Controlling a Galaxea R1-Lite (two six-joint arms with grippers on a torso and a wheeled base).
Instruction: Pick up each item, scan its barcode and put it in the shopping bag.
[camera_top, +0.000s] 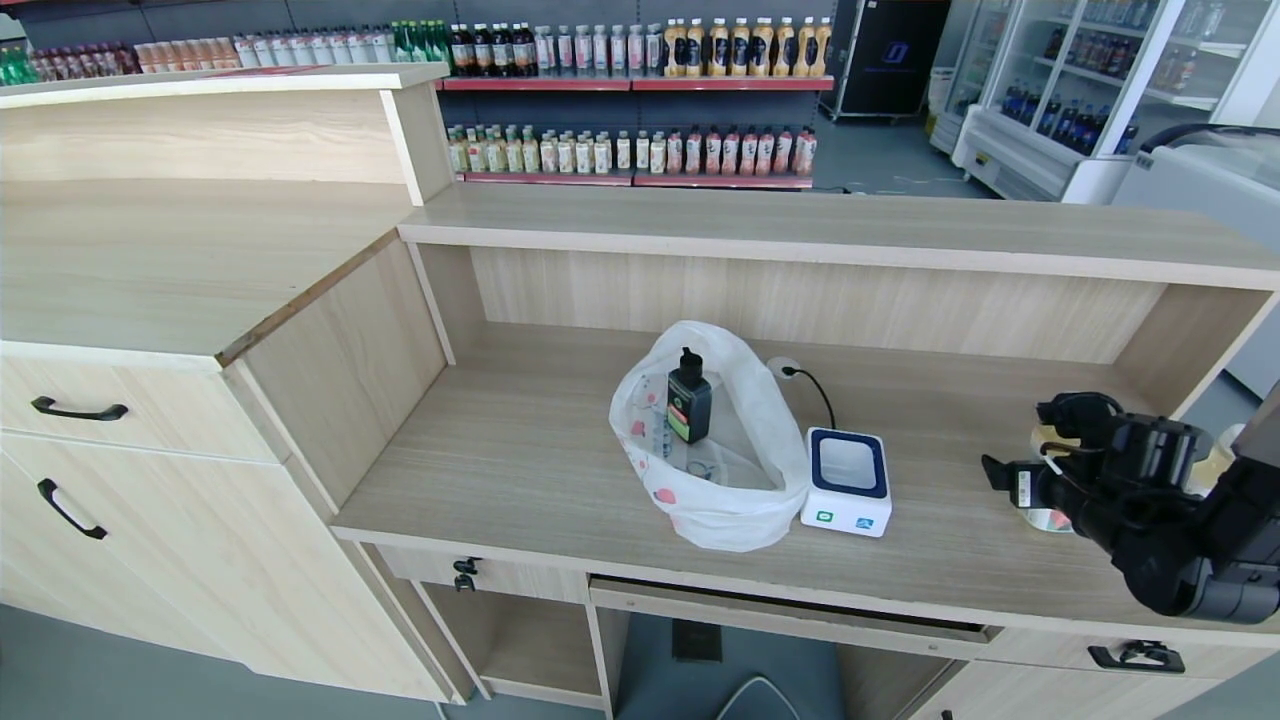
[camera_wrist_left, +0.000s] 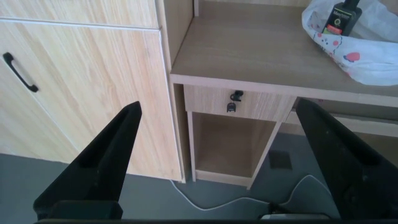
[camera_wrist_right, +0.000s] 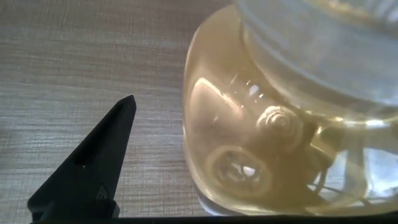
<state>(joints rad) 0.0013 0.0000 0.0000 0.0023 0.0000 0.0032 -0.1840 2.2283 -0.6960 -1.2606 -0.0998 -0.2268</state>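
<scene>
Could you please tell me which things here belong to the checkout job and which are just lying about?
Job: shopping bag; dark bottle already in it; scanner beside the bag; clear jar at the counter's right end.
Just there: keys in the drawer lock; bottled drinks on the shop shelves; glass-door coolers behind.

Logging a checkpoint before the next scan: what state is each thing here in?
shopping bag: open, standing on the counter.
dark pump bottle: upright inside the bag.
scanner: on the counter beside the bag, cable attached.
clear jar: on the counter at the right claw, not yet bagged.
left claw: open, empty.
right claw: open, visible finger clear of the jar.
small drawer: shut, keys in lock.
</scene>
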